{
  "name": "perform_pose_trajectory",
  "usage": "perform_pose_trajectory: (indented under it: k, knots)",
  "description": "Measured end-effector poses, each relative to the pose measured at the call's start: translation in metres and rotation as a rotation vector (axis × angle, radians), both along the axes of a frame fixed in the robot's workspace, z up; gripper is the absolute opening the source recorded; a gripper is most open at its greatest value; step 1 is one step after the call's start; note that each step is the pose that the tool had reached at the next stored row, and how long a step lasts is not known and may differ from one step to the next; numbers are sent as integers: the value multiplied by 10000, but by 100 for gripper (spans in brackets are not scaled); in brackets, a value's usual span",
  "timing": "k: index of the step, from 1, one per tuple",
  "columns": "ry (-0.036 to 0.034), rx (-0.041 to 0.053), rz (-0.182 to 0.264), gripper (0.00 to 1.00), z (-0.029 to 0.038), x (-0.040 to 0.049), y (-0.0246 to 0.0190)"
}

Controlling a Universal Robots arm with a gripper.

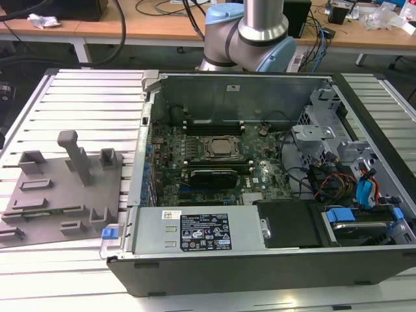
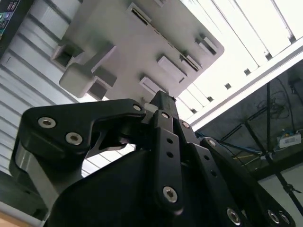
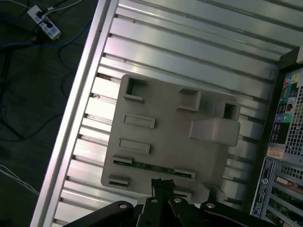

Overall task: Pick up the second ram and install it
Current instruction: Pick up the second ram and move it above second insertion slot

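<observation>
Here the second ram [image 3: 151, 166] stands on edge in a slot of the grey holder tray [image 3: 165, 135], along the tray's side nearest the end effector [image 3: 163, 183]. The end effector hovers just over that side of the tray, its jaws apparently pressed together and holding nothing. The stick looks light, stiff and thin, yet fragile. It is probably best pinched across its flat faces near mid-length, between the tray's end blocks [image 3: 184, 173].
</observation>
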State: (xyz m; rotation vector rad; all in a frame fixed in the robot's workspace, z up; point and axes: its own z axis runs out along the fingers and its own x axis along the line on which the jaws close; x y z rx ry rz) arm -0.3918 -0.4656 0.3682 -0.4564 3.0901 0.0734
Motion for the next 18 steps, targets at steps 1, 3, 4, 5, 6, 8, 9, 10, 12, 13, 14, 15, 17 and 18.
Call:
perform_pose_trajectory:
  k: [1, 3, 4, 5, 6, 8, 9, 10, 12, 13, 14, 15, 17, 18]
  knots:
    - [0, 0, 276, 11, 0, 0, 0]
    - [1, 0, 792, 11, 0, 0, 0]
    - [0, 0, 970, 11, 0, 0, 0]
    - [1, 0, 1198, 11, 0, 0, 0]
    - [1, 0, 1388, 11, 0, 0, 0]
    - [0, -1, 1733, 11, 0, 0, 0]
    - [1, 0, 1835, 11, 0, 0, 0]
    - [1, 0, 2023, 11, 0, 0, 0]
    - [0, 0, 2248, 11, 0, 0, 0]
    - [0, 0, 2452, 11, 0, 0, 0]
    - [0, 0, 2687, 11, 0, 0, 0]
    - [0, 0, 2986, 11, 0, 0, 0]
    - [0, 0, 3285, 11, 0, 0, 0]
    - [0, 0, 3429, 11, 0, 0, 0]
